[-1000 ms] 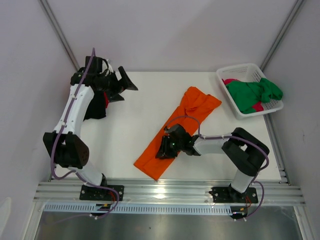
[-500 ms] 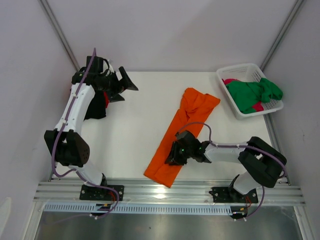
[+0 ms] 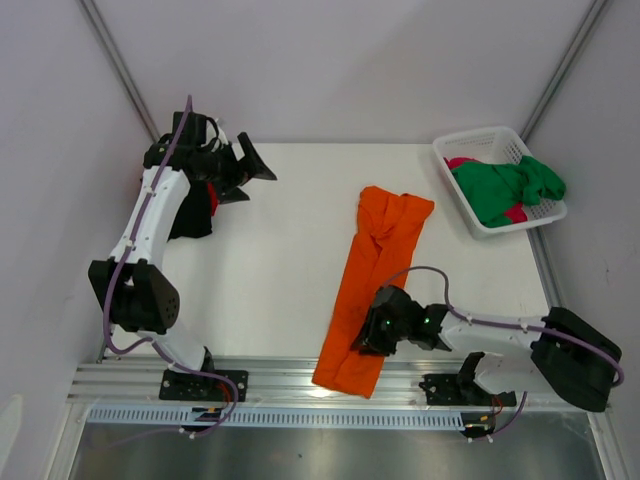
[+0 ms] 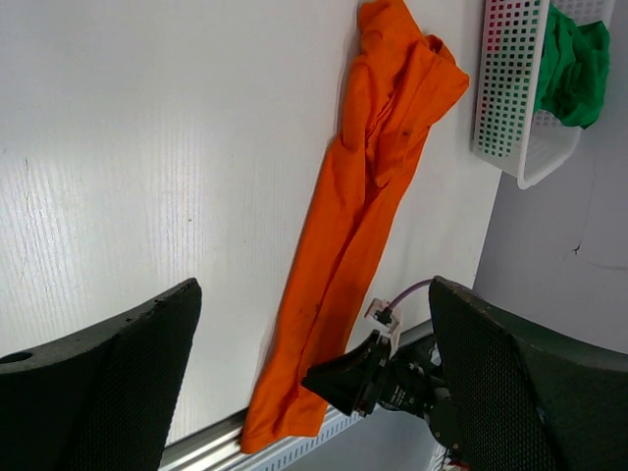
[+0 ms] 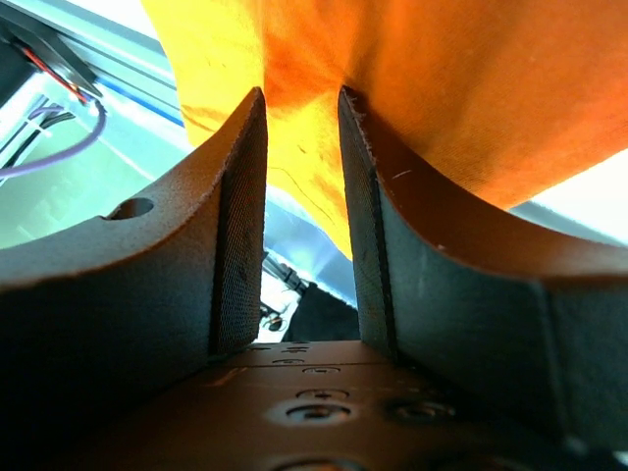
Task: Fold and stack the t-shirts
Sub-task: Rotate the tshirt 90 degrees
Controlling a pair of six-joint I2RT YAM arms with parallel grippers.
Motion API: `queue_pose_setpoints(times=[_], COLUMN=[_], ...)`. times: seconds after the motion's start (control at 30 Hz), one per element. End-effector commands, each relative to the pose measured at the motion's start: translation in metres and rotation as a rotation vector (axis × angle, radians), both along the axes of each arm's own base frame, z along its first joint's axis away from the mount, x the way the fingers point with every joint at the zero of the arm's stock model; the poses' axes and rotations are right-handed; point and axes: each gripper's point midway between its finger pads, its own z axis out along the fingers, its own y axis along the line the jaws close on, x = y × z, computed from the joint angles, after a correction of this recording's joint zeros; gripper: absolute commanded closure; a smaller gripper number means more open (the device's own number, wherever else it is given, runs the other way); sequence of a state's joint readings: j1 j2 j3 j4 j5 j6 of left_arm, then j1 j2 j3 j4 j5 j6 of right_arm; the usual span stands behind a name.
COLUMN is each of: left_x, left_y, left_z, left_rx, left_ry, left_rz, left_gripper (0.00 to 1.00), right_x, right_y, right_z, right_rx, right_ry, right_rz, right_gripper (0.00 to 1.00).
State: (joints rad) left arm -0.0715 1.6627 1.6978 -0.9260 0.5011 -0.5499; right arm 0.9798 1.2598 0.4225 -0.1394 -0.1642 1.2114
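A long, loosely folded orange t-shirt (image 3: 378, 262) (image 4: 365, 201) runs from mid-table to the near edge, and its near end hangs over the front rail. Low at that near end, my right gripper (image 3: 362, 336) (image 5: 302, 93) is partly open on the orange cloth (image 5: 442, 88), which fills the space at its fingertips. Far left at the back, my left gripper (image 3: 255, 168) (image 4: 312, 294) hangs open and holds nothing. Beneath that arm lie a black t-shirt (image 3: 190, 220) and a red one (image 3: 213, 200). Green (image 3: 505, 185) (image 4: 574, 69) and pink (image 3: 462, 162) t-shirts are in the basket.
The white lattice basket (image 3: 455, 150) (image 4: 505, 88) stands at the back right corner. An aluminium rail (image 3: 270, 378) runs along the table's near edge, with both arm bases on it. Walls close in on the left and right.
My right gripper has dragged the orange t-shirt rightward and toward the near edge. The shirt has swung from a diagonal to nearly straight front to back. The left arm has stayed put.
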Motion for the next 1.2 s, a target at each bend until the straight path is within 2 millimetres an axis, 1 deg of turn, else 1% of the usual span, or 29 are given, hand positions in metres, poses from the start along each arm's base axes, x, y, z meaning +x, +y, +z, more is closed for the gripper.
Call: queue_pose_setpoints(times=[0.0, 0.07, 0.13, 0.17, 0.2, 0.27, 0.3, 0.37, 0.4, 0.43, 0.5, 0.53, 0.63, 0.7, 0.8, 0.83, 0.9, 0.93, 0.97, 1.03, 1.07, 1.1, 1.13, 1.17], left_x=[0.004, 0.004, 0.003, 0.002, 0.002, 0.001, 0.002, 0.000, 0.000, -0.001, -0.001, -0.002, -0.003, -0.004, -0.005, -0.005, -0.004, -0.004, -0.004, -0.004, -0.004, -0.003, -0.003, -0.003], left_y=[0.001, 0.001, 0.000, 0.000, 0.000, -0.002, -0.002, -0.003, -0.002, -0.002, -0.002, -0.001, -0.002, -0.002, -0.003, -0.003, -0.003, -0.003, -0.003, -0.003, -0.003, -0.004, -0.004, -0.005], left_z=[0.001, 0.000, 0.000, -0.001, 0.000, -0.001, -0.001, -0.004, -0.004, -0.004, -0.007, -0.010, -0.016, -0.020, -0.022, -0.023, -0.027, -0.030, -0.032, -0.041, -0.043, -0.044, -0.051, -0.053], left_rx=[-0.011, -0.012, -0.014, -0.013, -0.016, -0.027, -0.030, -0.029, -0.027, -0.027, -0.022, -0.021, -0.024, -0.026, -0.032, -0.033, -0.031, -0.030, -0.030, -0.029, -0.029, -0.029, -0.029, -0.032], left_ry=[-0.013, -0.012, -0.012, -0.011, -0.014, -0.013, -0.014, -0.006, -0.005, -0.007, -0.007, 0.000, 0.012, 0.019, 0.017, 0.020, 0.023, 0.027, 0.031, 0.051, 0.055, 0.057, 0.069, 0.073], left_rz=[0.002, 0.003, 0.001, 0.000, -0.001, -0.002, -0.002, -0.003, -0.003, -0.003, -0.002, -0.002, -0.003, -0.005, -0.008, -0.008, -0.007, -0.006, -0.008, -0.008, -0.010, -0.010, -0.009, -0.010], left_gripper=[0.01, 0.00, 0.01, 0.01, 0.01, 0.01, 0.01, 0.01, 0.00, 0.00, 0.00, 0.01, 0.00, 0.01, 0.00, 0.01, 0.00, 0.00, 0.00, 0.01, 0.00, 0.01, 0.01, 0.01], right_x=[-0.067, -0.070, -0.069, -0.062, -0.057, -0.039, -0.025, -0.010, 0.000, 0.004, 0.018, 0.022, 0.028, 0.029, 0.036, 0.043, 0.053, 0.061, 0.067, 0.075, 0.081, 0.082, 0.081, 0.084], right_y=[-0.110, -0.109, -0.108, -0.107, -0.102, -0.094, -0.082, -0.075, -0.064, -0.062, -0.049, -0.046, -0.038, -0.036, -0.026, -0.019, -0.012, -0.010, -0.001, 0.005, 0.011, 0.013, 0.012, 0.011], right_z=[-0.057, -0.054, -0.044, -0.040, -0.032, -0.022, -0.012, -0.007, 0.003, 0.002, 0.011, 0.007, 0.005, 0.004, 0.011, 0.019, 0.032, 0.040, 0.060, 0.082, 0.100, 0.114, 0.121, 0.130], right_rx=[-0.435, -0.417, -0.403, -0.405, -0.390, -0.371, -0.346, -0.363, -0.349, -0.376, -0.372, -0.390, -0.431, -0.451, -0.422, -0.395, -0.371, -0.368, -0.326, -0.282, -0.255, -0.232, -0.235, -0.243], right_ry=[0.203, 0.208, 0.186, 0.153, 0.133, 0.049, -0.009, -0.067, -0.108, -0.121, -0.186, -0.192, -0.204, -0.202, -0.234, -0.273, -0.330, -0.378, -0.437, -0.495, -0.533, -0.554, -0.555, -0.574], right_rz=[-0.053, -0.096, -0.107, -0.123, -0.121, -0.130, -0.122, -0.117, -0.096, -0.083, -0.040, -0.024, 0.033, 0.050, 0.054, 0.052, 0.050, 0.039, 0.047, 0.042, 0.037, 0.031, 0.036, 0.026], right_gripper=[0.63, 0.63, 0.63, 0.63, 0.62, 0.62, 0.62, 0.62, 0.62, 0.62, 0.62, 0.62, 0.62, 0.62, 0.62, 0.62, 0.62, 0.62, 0.62, 0.62, 0.61, 0.61, 0.61, 0.61])
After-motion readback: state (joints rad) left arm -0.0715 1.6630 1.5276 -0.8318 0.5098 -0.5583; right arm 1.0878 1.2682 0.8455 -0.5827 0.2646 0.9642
